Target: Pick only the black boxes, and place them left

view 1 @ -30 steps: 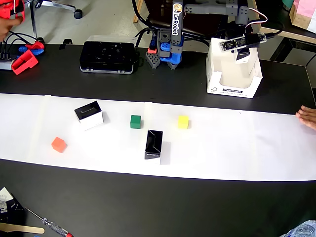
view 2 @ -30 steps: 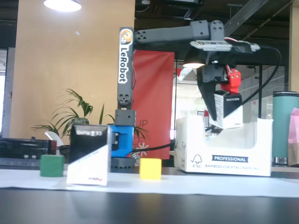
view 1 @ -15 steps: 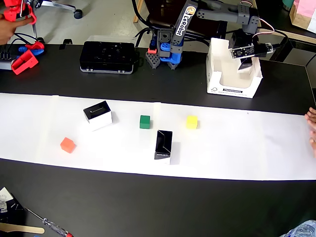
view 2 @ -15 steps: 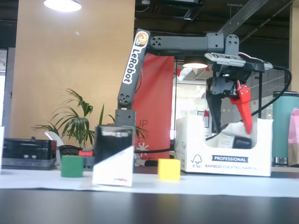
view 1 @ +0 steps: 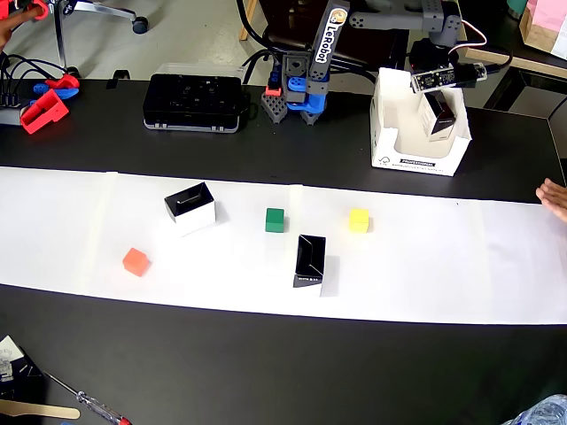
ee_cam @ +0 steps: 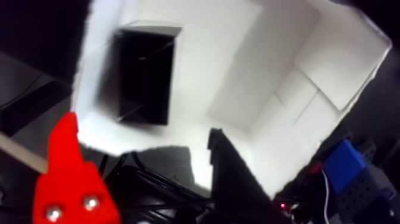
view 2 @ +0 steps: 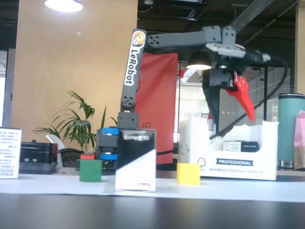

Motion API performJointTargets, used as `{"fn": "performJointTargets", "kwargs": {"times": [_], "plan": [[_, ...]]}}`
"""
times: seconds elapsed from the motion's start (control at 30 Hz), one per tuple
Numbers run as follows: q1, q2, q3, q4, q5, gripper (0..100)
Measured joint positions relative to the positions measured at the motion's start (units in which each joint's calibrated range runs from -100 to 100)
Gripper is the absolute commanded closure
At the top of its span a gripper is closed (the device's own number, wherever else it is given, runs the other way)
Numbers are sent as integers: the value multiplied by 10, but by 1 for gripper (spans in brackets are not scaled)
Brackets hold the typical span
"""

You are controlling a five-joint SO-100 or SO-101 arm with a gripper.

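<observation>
Overhead view: two black boxes [view 1: 190, 207] [view 1: 310, 259] lie on the paper strip [view 1: 425, 266]; a third [view 1: 439, 115] sits inside the white carton [view 1: 416, 159].

Fixed view: tool [view 2: 232, 125] hangs spread wide, empty, above the carton.

Wrist view: delivered box [ee_cam: 146, 74] lies below. Risk: a low exit could snag the carton wall.

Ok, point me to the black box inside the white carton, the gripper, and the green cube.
black box in the carton [ee_cam: 144, 74], wrist view, on its dark top face
gripper [view 2: 233, 110], fixed view, midway between the fingertips
green cube [view 1: 275, 220], overhead view, on its top face
</observation>
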Motion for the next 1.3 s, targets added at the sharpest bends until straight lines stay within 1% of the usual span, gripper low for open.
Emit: {"fn": "performJointTargets", "kwargs": {"times": [0.13, 0.3, 0.4, 0.57, 0.67, 0.73, 0.9, 1.13, 1.3], "plan": [[12, -50, 0, 0, 27, 58], [79, -99, 0, 4, 67, 58], [138, -120, 0, 4, 93, 58], [264, -134, -1, 4, 138, 58], [343, -134, -1, 5, 165, 52], [391, -134, -1, 5, 181, 50], [490, -134, -1, 6, 221, 50], [582, -132, -1, 7, 251, 50], [635, -82, -64, 8, 262, 50]]}}
